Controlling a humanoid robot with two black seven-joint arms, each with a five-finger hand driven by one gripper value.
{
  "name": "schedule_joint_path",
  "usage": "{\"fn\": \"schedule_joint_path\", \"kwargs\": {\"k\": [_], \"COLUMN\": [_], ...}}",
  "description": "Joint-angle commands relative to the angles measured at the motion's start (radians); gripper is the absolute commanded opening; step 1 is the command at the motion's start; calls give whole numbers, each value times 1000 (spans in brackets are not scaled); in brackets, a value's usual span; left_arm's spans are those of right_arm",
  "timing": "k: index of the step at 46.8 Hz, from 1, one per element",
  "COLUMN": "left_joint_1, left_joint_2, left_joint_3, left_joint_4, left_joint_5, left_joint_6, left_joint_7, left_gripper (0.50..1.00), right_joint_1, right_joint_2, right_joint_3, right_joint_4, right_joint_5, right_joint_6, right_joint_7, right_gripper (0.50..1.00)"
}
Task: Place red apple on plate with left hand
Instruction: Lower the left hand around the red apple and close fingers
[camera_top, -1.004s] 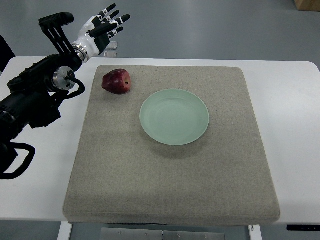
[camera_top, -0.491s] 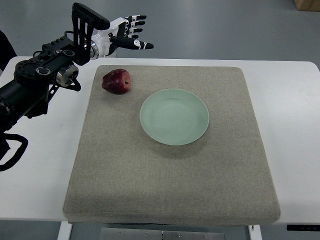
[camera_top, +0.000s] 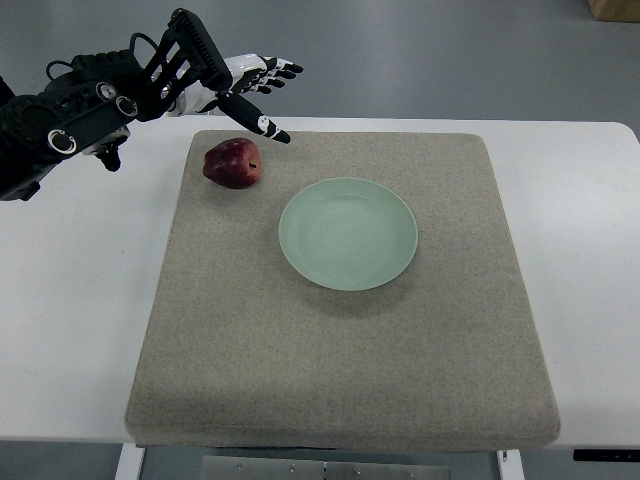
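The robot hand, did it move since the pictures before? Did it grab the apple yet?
Yes, it moved. The left robot hand swung from the far left corner toward the picture's right and turned over, and now it hangs open just behind the red apple, one finger pointing down beside it. It has not grabbed anything. The apple, the green plate and the grey mat stayed where they were.

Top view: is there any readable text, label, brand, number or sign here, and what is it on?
None can be read. The red apple, the green plate, the grey mat, the white table and the left hand show no legible print. The cardboard box at the top right corner is mostly cut off.
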Motion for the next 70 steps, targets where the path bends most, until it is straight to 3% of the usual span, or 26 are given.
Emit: {"fn": "schedule_joint_path", "kwargs": {"k": [1, 18, 70], "left_joint_1": [-26, -31, 50], "left_joint_2": [21, 122, 111], "left_joint_3": [38, 41, 51], "left_joint_4": [-19, -175, -94], "left_joint_5": [67, 392, 489], "left_joint_6": [0, 1, 41], "left_joint_7": [0, -3, -1], "left_gripper": [992, 992, 990], "right_joint_1": [1, 1, 1], "right_joint_2": [0, 0, 0], "right_joint_3": [0, 0, 0], "right_joint_4": [0, 0, 0], "right_joint_5": [0, 1, 0], "right_joint_6": [0, 0, 0], "right_joint_7": [0, 0, 0], "right_gripper": [964, 964, 964]}}
